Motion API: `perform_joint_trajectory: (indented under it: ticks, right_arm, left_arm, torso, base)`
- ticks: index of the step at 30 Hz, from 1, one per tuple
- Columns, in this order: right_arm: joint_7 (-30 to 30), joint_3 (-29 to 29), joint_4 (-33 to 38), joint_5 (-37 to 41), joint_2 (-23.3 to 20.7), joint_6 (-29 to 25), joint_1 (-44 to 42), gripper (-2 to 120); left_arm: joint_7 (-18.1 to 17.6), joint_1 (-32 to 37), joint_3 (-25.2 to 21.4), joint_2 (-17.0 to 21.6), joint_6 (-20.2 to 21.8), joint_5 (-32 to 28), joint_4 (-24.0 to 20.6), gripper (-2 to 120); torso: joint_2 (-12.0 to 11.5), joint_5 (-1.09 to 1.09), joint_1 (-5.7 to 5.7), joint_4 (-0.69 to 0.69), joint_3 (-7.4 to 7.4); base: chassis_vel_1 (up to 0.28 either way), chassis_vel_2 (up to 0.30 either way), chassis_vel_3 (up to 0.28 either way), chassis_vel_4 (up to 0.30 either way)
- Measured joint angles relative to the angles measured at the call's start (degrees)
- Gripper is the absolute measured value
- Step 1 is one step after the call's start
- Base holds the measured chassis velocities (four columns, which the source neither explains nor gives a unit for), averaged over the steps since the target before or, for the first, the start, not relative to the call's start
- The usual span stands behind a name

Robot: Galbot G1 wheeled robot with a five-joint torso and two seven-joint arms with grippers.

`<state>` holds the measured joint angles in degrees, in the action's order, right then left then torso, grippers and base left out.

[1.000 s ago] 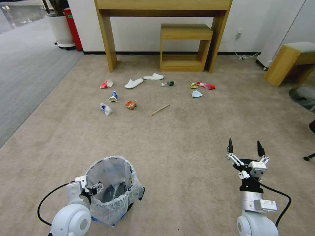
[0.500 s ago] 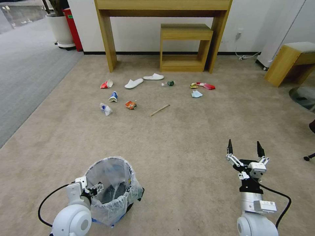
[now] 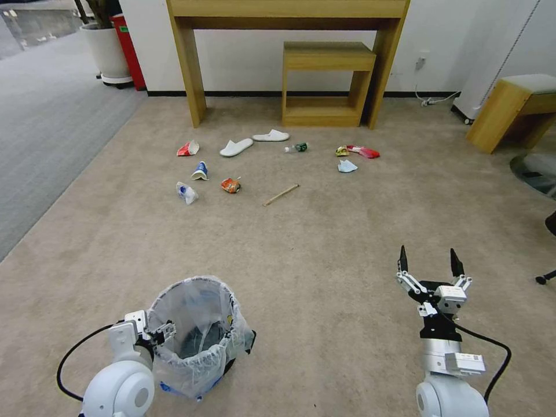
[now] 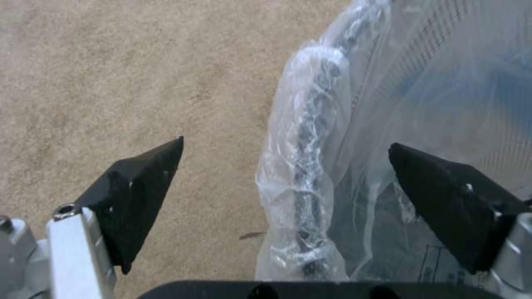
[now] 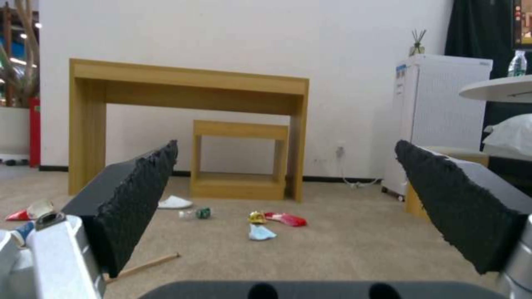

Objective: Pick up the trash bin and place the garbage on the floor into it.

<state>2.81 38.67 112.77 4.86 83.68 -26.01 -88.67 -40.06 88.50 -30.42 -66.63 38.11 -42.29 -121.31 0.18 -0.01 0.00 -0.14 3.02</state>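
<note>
Left gripper (image 4: 285, 187) straddles the bagged rim of the trash bin (image 3: 197, 336), jaws wide apart.

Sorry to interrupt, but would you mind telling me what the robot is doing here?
The left gripper is at the rim of the trash bin, jaws open astride the bag-covered edge, not yet closed. The right gripper hovers open over the floor. The garbage lies scattered farther ahead.

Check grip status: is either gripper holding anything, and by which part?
Nothing is held. The left gripper is open, straddling the trash bin rim without clamping. The right gripper is open over bare floor.
</note>
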Motion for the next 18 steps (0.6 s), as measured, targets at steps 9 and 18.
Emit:
perform_joint_trajectory:
  ticks: [9,18]
  right_arm:
    - [-0.01,0.14,0.42,-0.37,0.17,0.0,-0.49,100]
    - [-0.08,-0.19,0.06,-0.84,0.55,-0.06,-0.44,100]
  left_arm:
    - [-0.19,0.44,-0.75,0.04,-0.12,-0.39,-0.14,98]
    - [-0.19,0.76,-1.21,-0.39,-0.33,-0.38,0.14,98]
  torso:
    - [0.0,0.0,0.0,0.0,0.0]
    - [0.0,0.0,0.0,0.0,0.0]
  base:
    - [0.0,0.0,0.0,0.0]
    - [0.0,0.0,0.0,0.0]
